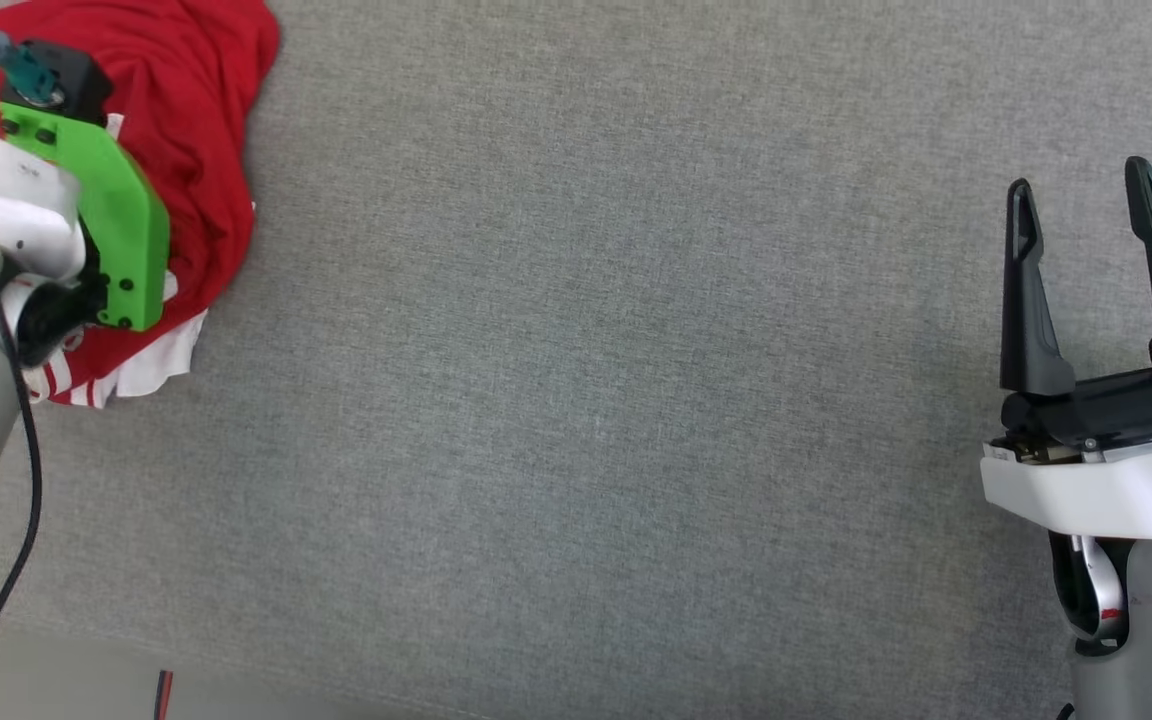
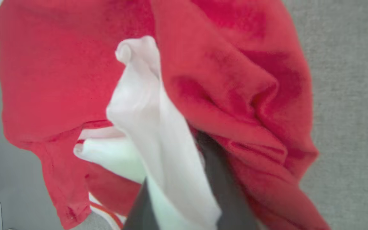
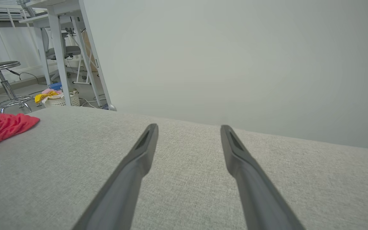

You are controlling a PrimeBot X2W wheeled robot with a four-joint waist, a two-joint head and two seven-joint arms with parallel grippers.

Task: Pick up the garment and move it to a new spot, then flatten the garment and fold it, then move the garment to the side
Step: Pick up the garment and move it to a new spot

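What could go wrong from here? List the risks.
1. The left gripper seems to pinch just a white sleeve fold of the garment; on lifting, the thin cloth may slip out.
2. The garment is crumpled, so it may rise as a twisted bundle, hard to flatten.
3. The right gripper stands open far across the grey surface, too distant to catch a drop.

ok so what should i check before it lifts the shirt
1. Left gripper shut on shirt: ok, white sleeve pinched between fingers.
2. Grip deep enough: cannot tell, cloth covers the pinch.
3. Right gripper clear of shirt: ok, open, far right.
4. Table free for new spot: ok, bare grey middle.
5. Cable clear of shirt: cannot tell.
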